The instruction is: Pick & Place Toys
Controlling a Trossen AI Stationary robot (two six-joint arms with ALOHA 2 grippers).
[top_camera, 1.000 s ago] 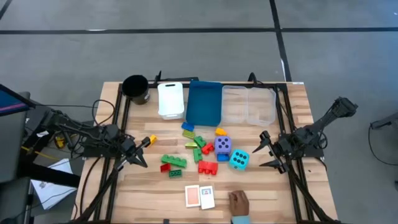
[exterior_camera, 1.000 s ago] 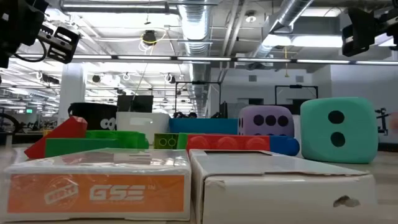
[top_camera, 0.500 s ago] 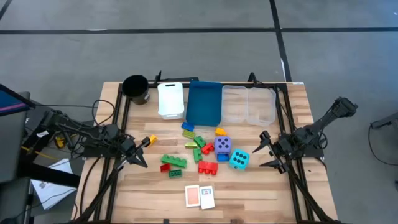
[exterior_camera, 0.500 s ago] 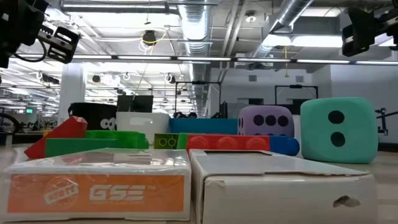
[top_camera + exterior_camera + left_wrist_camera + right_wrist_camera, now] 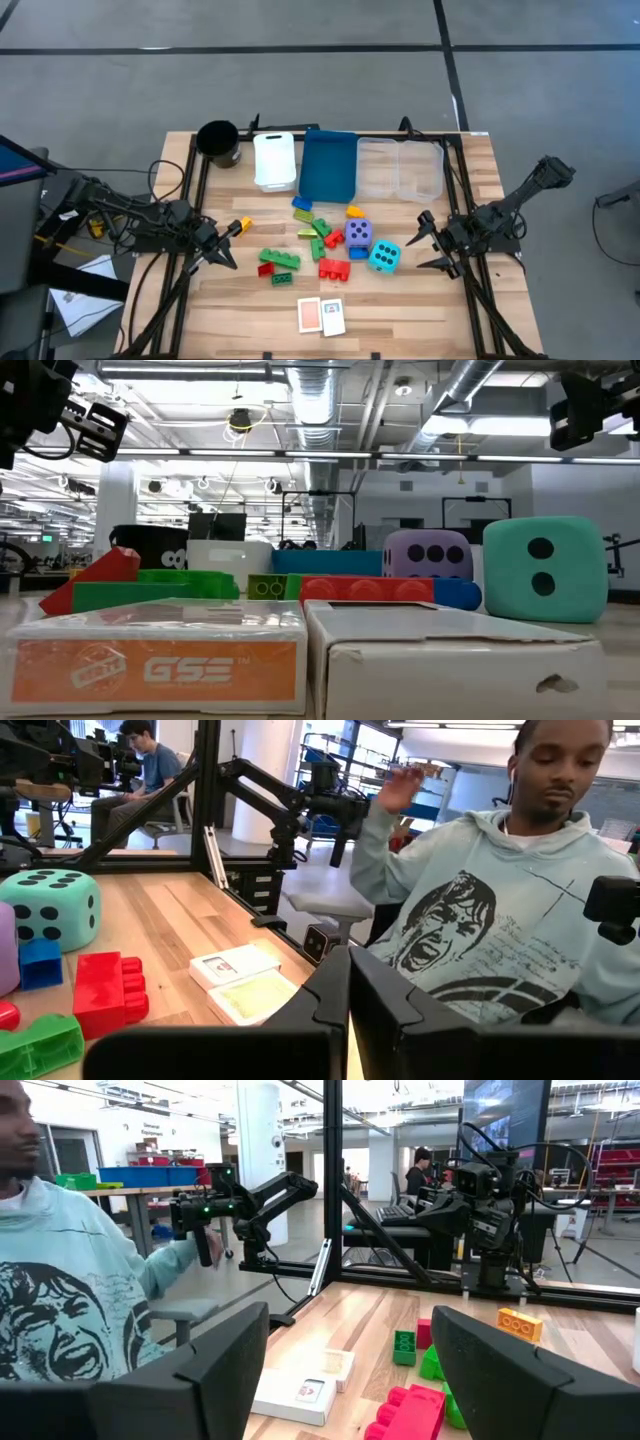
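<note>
- Near edge: 2 card boxes lying side by side.
- Mid-table: bricks (image 5: 279, 259) and 2 dice (image 5: 384, 257) between left gripper (image 5: 222, 244), clenched empty, and right gripper (image 5: 432, 243), released.
- Far: bins (image 5: 328, 165).

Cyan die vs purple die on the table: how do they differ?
Colour: the cyan die is teal-green, while the purple die is lilac. Place: the cyan die sits nearer the right gripper and the table's front edge; the purple die sits closer to the bins. Face toward the low view: cyan die shows two pips, purple die six. Both have dark pips and rest untouched.
</note>
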